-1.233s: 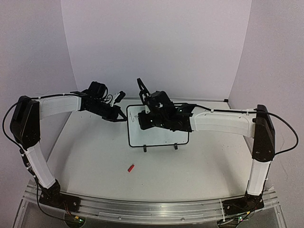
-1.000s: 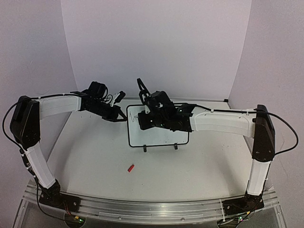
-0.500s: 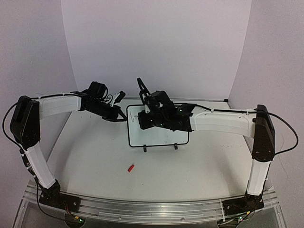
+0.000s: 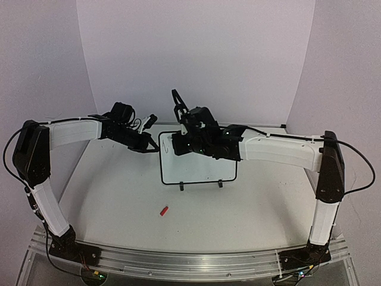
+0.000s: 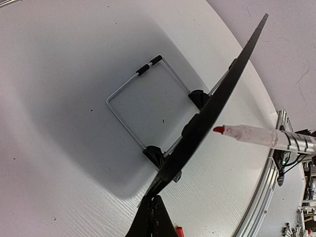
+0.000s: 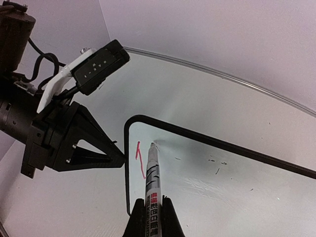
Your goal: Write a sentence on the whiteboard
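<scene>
The whiteboard (image 4: 199, 170) is clamped at its left edge by the left gripper (image 6: 118, 159). A marker (image 6: 152, 170) is pinched by the right gripper (image 6: 153, 203).

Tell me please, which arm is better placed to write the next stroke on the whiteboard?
Right. The right gripper holds the marker, tip by the red stroke in the whiteboard's corner. The left gripper is shut on its left edge, probably steadying it.

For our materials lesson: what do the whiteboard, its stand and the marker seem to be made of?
The whiteboard: glossy, reflective white surface, black frame, probably plastic. The stand: thin shiny wire, likely metal. The marker: printed whitish barrel, probably plastic.
</scene>
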You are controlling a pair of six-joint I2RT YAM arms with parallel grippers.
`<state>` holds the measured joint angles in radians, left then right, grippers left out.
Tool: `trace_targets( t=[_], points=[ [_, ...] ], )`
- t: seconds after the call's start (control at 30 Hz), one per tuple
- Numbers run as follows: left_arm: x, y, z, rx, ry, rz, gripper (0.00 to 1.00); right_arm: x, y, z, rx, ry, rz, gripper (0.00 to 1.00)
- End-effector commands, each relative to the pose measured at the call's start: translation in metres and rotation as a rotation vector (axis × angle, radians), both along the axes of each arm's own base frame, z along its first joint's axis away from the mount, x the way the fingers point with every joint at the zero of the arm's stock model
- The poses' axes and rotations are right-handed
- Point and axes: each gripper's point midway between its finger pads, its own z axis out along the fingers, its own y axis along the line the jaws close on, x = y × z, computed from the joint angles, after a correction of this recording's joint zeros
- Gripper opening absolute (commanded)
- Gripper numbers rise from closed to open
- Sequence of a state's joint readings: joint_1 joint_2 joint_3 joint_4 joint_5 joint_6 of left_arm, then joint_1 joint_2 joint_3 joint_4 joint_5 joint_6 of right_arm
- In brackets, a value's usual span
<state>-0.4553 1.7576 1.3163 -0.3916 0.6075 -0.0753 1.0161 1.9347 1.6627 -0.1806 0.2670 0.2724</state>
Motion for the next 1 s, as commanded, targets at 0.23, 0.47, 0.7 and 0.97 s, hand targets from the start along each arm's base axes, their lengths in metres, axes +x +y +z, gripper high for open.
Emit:
trace_targets(
  t=[0.23, 0.47, 0.7, 0.97],
  points=[
    [0.003, -0.013, 0.027, -0.053, -0.062, -0.040, 0.15, -0.026, 0.017, -0.006, 0.040, 0.075, 0.161, 0.00],
    [0.006, -0.014, 0.025, -0.047, -0.061, -0.041, 0.33, -0.022, 0.000, -0.006, 0.026, 0.067, 0.094, 0.00],
    [0.007, -0.016, 0.012, -0.037, -0.045, -0.055, 0.32, -0.025, -0.011, -0.005, 0.020, 0.063, 0.076, 0.00],
    [-0.002, -0.021, 0.008, -0.076, -0.031, -0.089, 0.23, -0.035, -0.033, -0.006, 0.016, 0.071, 0.047, 0.00]
  ],
)
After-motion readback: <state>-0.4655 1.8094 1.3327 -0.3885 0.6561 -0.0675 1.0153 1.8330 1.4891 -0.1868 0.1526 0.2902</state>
